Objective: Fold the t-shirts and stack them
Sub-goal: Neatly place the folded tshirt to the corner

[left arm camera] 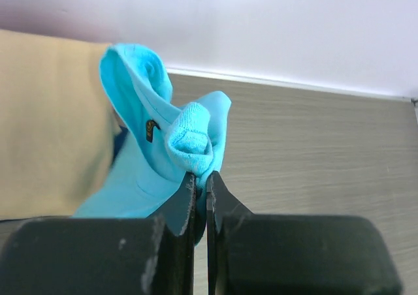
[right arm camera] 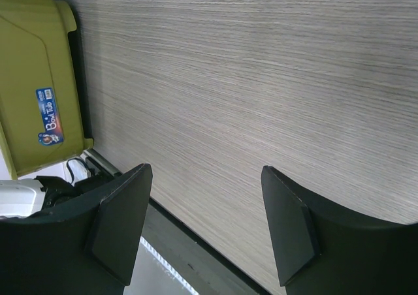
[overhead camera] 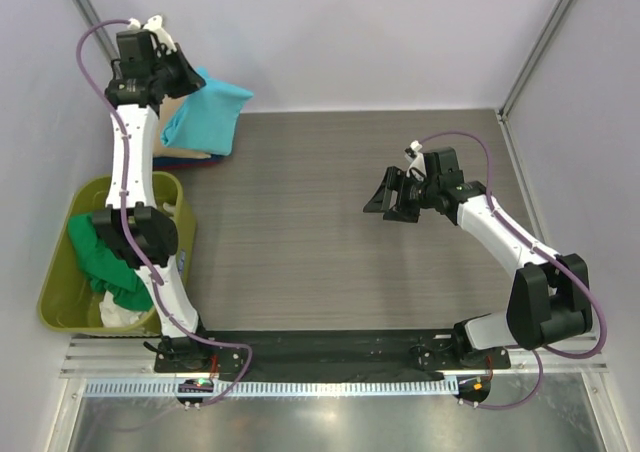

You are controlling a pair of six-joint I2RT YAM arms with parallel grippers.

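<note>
Upper left in the top view, the left gripper (left arm camera: 201, 179) pinches the turquoise t-shirt (overhead camera: 207, 117), which drapes just below-right; the right gripper (right arm camera: 204, 177) gapes, holding nothing.

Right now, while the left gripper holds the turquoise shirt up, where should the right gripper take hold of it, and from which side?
Probably the loose corner of the turquoise shirt, which points toward the middle of the table; come from that open side. The left gripper pinches a bunched fold, the rest hangs slack, and a tan shirt lies on the other side.
</note>
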